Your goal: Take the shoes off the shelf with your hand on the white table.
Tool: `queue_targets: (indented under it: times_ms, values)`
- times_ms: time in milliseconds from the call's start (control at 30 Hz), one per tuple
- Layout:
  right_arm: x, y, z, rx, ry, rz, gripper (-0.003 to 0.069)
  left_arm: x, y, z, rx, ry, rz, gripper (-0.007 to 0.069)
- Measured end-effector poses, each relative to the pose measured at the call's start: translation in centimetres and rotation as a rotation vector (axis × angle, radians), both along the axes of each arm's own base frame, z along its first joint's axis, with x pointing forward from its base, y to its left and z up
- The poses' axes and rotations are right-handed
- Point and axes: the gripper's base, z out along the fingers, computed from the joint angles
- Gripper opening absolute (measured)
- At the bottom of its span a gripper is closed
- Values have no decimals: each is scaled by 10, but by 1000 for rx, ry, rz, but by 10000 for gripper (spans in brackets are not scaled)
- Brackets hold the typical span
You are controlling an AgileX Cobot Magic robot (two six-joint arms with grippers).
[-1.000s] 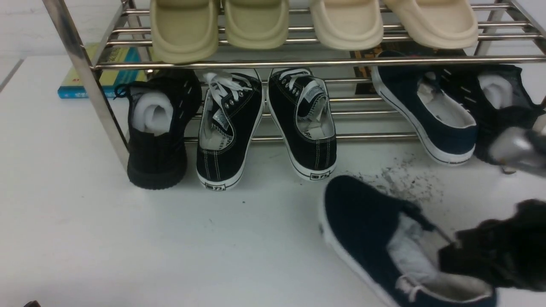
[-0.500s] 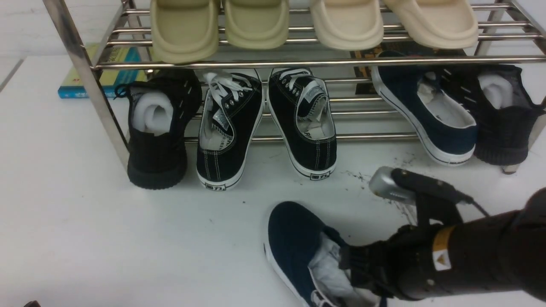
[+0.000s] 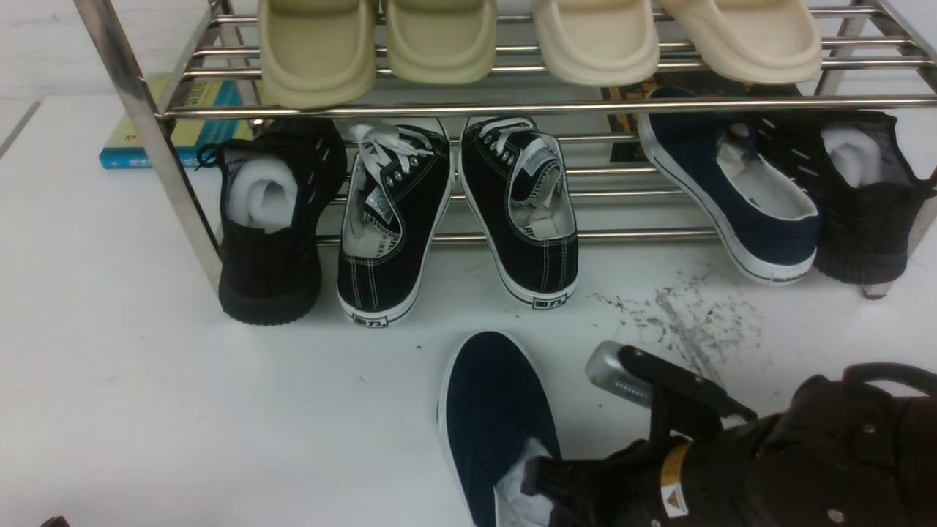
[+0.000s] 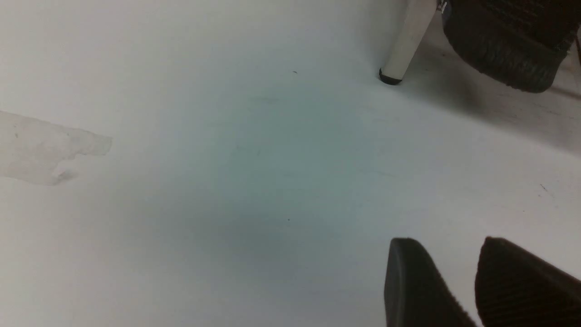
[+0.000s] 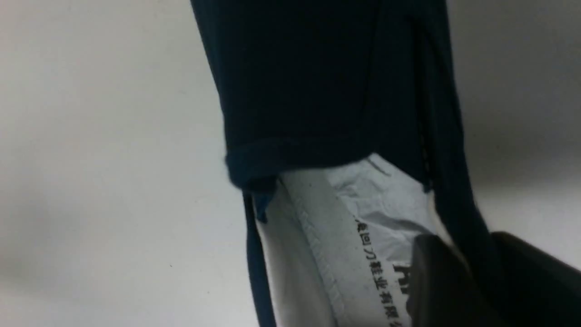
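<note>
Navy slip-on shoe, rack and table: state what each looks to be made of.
Navy slip-on shoe: matte woven cloth, probably canvas, with a white sole edge that looks like rubber and printed white lining. Rack: round tubes with mirror glints, apparently chromed or polished metal. Table: smooth matte white, grey scuff streaks; laminate or painted board, uncertain.

Your front camera faces the shelf [image 3: 512, 108]; both wrist cameras sit close above the same white table [image 4: 227, 181].

Likely a robot lab, chrome shoe rack [image 3: 468, 106] staged on white table [image 3: 146, 380]
</note>
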Motion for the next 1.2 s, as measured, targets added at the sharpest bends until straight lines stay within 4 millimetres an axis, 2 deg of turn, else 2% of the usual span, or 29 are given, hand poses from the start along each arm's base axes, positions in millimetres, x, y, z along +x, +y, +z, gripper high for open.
queue_targets:
  times_ms: [67,133,233,300,333,367,400,500,533,567,600,633,667,700,733,800,833,933,1067,1200]
  values:
    - [0,0,0,0,-6,5,292,0,0,0,0,0,0,242]
    - [0,-1,4,-2,-23,28,397,0,0,0,0,0,0,242]
    - [-4,-3,19,-20,-53,102,544,0,0,0,1,0,0,242]
    - [-6,-5,29,-37,-74,153,590,0,0,0,1,0,0,242]
    - [-7,-7,38,-52,-93,195,620,0,0,0,1,0,0,242]
    - [-9,-15,57,-83,-119,257,651,0,0,0,1,0,0,242]
    - [-9,-16,59,-94,-116,266,654,0,0,0,1,0,0,242]
    - [0,-40,95,-197,-127,310,618,0,0,0,1,0,0,242]
    - [1,-43,97,-205,-130,308,612,0,0,0,1,0,0,242]
    - [7,-52,107,-244,-136,308,574,0,0,0,1,0,0,242]
    - [18,-67,124,-313,-157,302,472,0,0,0,1,0,0,242]
    - [19,-69,123,-323,-155,300,459,0,0,0,1,0,0,242]
    - [33,-83,136,-369,-198,281,331,0,0,0,1,0,0,242]
    - [37,-86,139,-380,-206,277,295,0,0,0,1,0,0,242]
    - [50,-95,147,-409,-250,268,164,0,0,0,1,0,0,242]
    - [71,-106,152,-450,-299,263,29,0,0,0,2,0,0,242]
    - [82,-110,151,-460,-316,256,0,0,0,0,2,0,0,242]
    - [112,-118,145,-477,-337,221,-9,0,0,0,2,0,0,242]
    - [142,-122,134,-517,-356,213,35,0,0,0,2,0,0,242]
    - [162,-117,124,-555,-412,250,181,0,0,0,2,0,0,242]
